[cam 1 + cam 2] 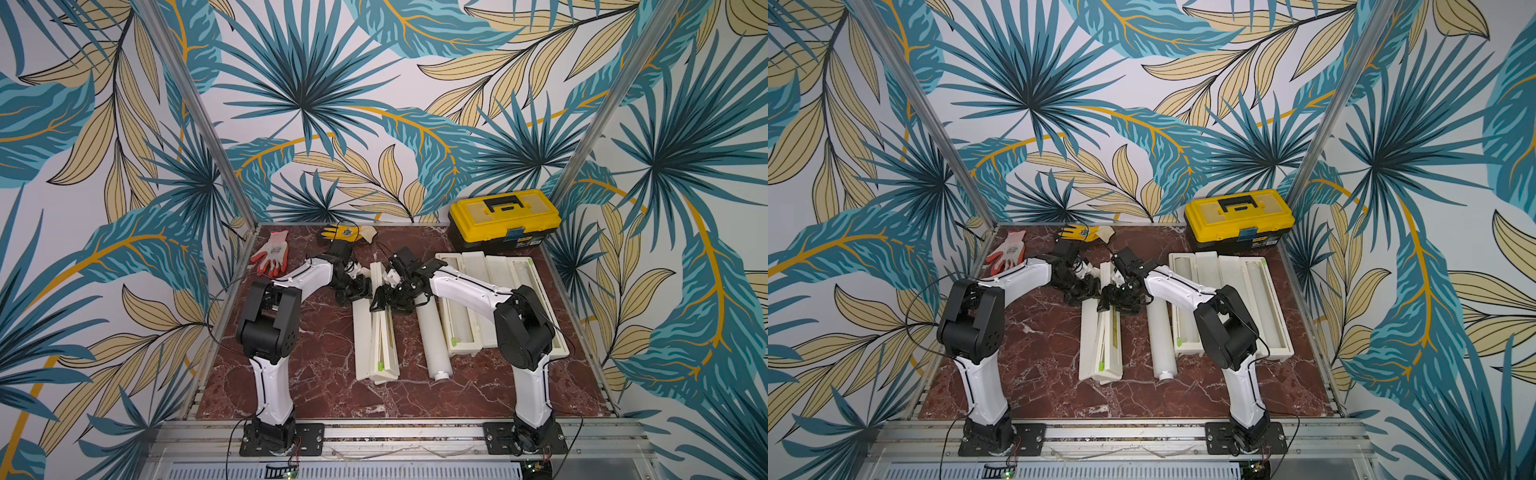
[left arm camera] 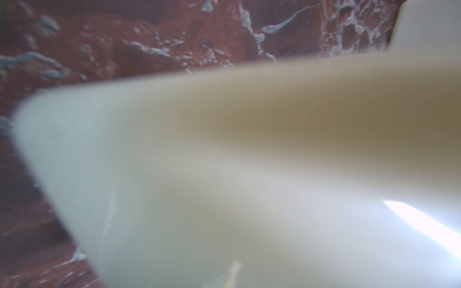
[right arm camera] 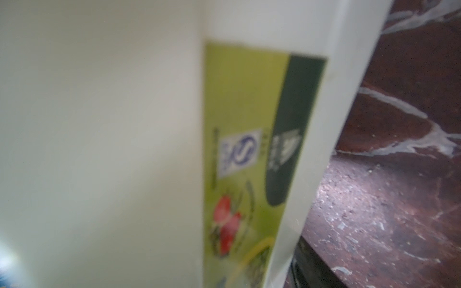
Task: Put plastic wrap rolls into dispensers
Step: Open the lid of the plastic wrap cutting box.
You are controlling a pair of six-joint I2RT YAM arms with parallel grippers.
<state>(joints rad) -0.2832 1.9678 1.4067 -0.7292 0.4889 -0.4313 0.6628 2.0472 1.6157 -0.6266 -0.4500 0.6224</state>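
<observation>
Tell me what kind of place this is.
Probably a robot test booth rather than a home or kitchen: two arms bolted to a metal rail, aluminium posts framing leaf-print backdrop walls, and a small marble-look table.

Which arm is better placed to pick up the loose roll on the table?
Right, probably. The roll lies close to the right hand, on its side of the dispenser; the left hand would have to cross over that dispenser.
</observation>
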